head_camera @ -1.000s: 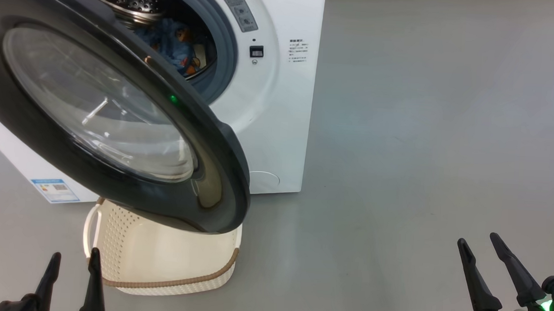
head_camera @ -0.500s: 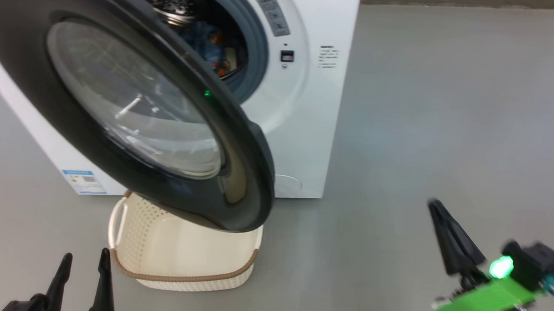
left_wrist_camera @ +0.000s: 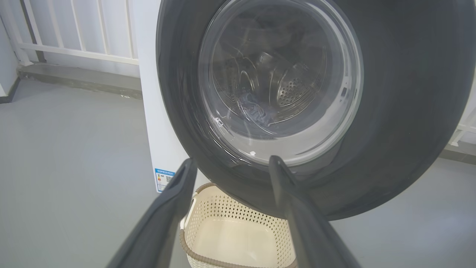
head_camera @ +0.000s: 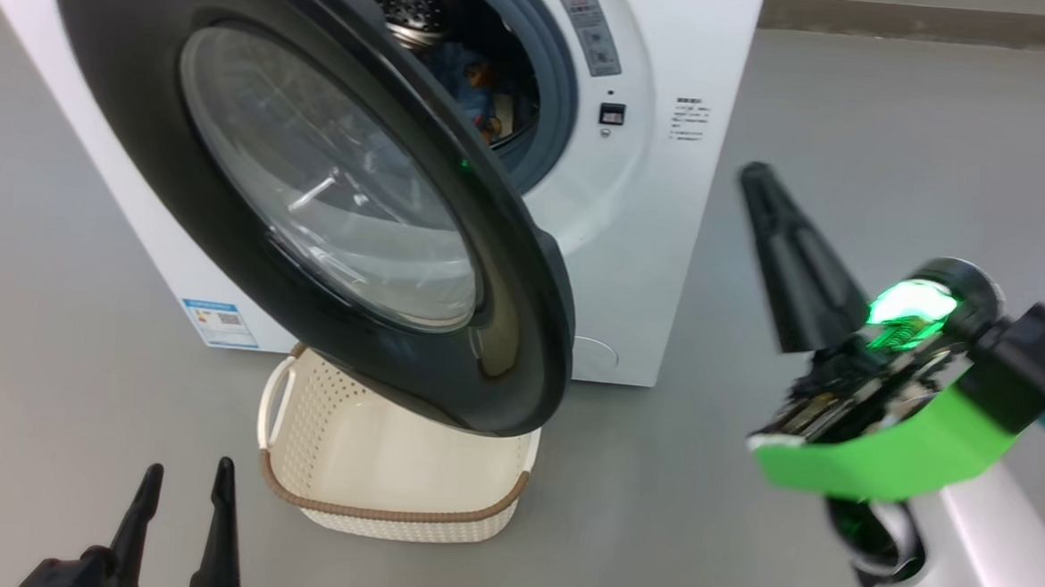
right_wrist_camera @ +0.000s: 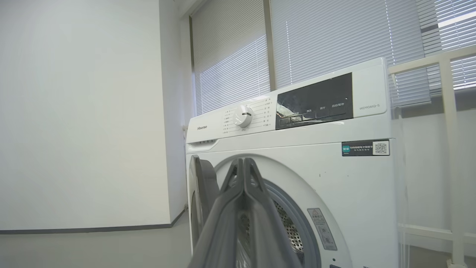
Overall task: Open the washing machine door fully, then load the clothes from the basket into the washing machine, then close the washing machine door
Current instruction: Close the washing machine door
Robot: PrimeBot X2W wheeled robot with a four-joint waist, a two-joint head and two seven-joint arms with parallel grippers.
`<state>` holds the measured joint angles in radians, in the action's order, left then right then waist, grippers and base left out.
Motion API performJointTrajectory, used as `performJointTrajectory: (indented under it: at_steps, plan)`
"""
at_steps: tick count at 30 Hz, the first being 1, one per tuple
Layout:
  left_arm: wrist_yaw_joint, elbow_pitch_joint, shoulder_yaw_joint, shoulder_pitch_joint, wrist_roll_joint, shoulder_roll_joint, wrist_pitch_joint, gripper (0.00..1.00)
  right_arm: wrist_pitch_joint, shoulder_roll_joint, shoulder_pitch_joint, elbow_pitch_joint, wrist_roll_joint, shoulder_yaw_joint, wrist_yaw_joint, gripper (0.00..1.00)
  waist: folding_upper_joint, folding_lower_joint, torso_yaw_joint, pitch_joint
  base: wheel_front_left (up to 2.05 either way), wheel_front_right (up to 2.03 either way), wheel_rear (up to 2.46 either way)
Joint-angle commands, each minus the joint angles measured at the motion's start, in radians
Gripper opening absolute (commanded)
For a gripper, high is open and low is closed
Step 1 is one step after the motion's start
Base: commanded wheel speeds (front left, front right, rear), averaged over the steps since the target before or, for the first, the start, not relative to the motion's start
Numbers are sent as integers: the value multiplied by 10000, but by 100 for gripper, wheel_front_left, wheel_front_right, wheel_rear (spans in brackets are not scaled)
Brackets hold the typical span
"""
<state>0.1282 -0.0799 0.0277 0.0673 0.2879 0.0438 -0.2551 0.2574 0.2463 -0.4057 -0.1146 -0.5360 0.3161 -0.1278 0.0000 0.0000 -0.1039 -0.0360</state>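
Since the clothes (head_camera: 479,94) lie inside the drum of the washing machine (head_camera: 659,247) and the basket (head_camera: 386,512) on the floor looks empty, I judge the loading done. What remains is shutting the washing machine door (head_camera: 313,184), which stands swung out, its lower edge hanging over the basket. My right gripper (head_camera: 755,176) is pinched shut on nothing, raised to the right, apart from the door's free edge. My left gripper (head_camera: 189,468) is spread wide and empty, low beside the basket. Nothing stands between door and opening; the basket sits under the swing, I think.
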Motion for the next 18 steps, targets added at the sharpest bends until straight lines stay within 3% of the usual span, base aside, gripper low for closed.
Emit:
performJointTrajectory:
  at_steps: [1, 8, 18]
  plan:
    - [25, 334, 248, -150, 86, 65, -66, 100, 44, -131, -248, -528, -33, 467, -29, 0, 0, 0, -131, 14, 0, 0, 0]
    - [25, 419, 204, -77, 184, 65, -66, 100, 44, -75, -4, -902, -224, 2035, -29, 0, 0, 0, -384, -33, 0, 0, 0]
    - [25, 382, -32, -221, 437, 65, -66, 100, 44, 168, 548, 1669, -978, 4404, -29, 0, 0, 0, -778, -401, 0, 0, 0]
